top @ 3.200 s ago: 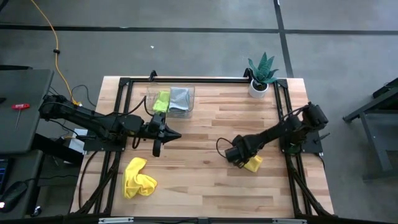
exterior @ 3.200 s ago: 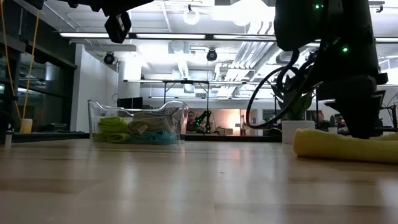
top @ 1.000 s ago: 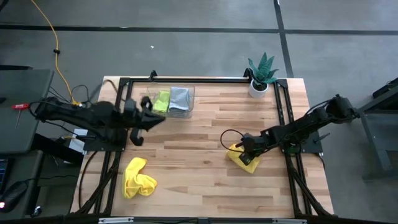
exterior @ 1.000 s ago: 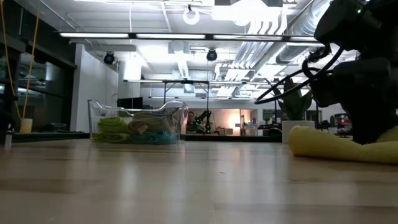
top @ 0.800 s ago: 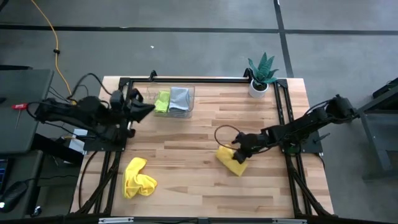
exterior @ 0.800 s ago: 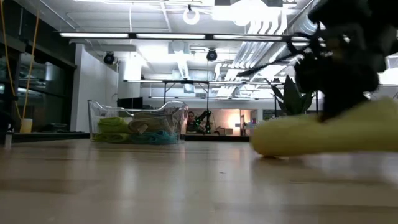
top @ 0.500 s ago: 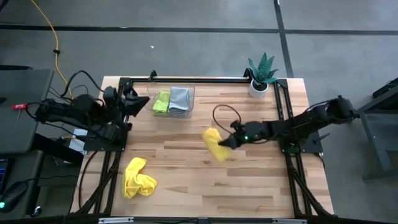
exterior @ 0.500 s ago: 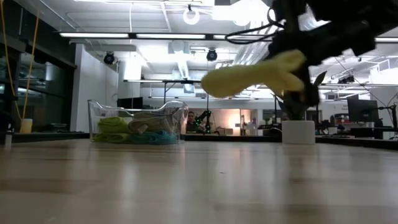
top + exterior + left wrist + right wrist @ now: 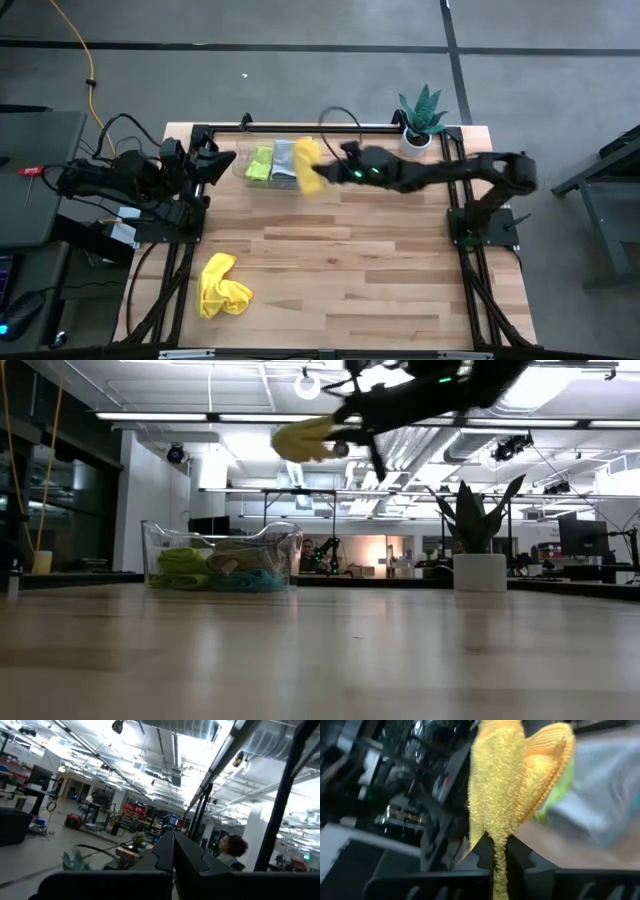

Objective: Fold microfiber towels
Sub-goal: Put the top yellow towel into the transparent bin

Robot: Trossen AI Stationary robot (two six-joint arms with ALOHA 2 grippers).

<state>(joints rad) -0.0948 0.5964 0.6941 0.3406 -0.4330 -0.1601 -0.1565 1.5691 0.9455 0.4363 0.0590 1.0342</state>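
My right gripper [image 9: 324, 172] is shut on a folded yellow towel [image 9: 306, 164], held in the air over the right end of the clear tray [image 9: 243, 152] at the table's far left. Inside the tray lie a lime green towel [image 9: 260, 163] and a grey towel [image 9: 287, 160]. A second yellow towel [image 9: 224, 285] lies crumpled on the table near the front left. My left gripper [image 9: 225, 158] is shut, holds nothing, and is drawn back at the table's left edge, pointing slightly upward. My right gripper pinches the folded yellow towel by its near edge [image 9: 494, 844] between its two fingers, several layers together. The fingers reach about level from the table's right side. The towel [image 9: 305, 438] sticks out past the fingertips, lifted clear of the table and tray.
A potted plant [image 9: 420, 122] in a white pot stands at the far right corner. Black frame rails [image 9: 320, 128] run along the table's far and side edges. The middle and near right of the wooden table are bare. A person [image 9: 227, 848] shows in the room beyond.
My right gripper has lifted the folded yellow towel off the table's right middle and carried it up and toward the far left, over the tray, tipping from pointing down to about level. My left gripper has drawn back toward the left edge and tipped upward.
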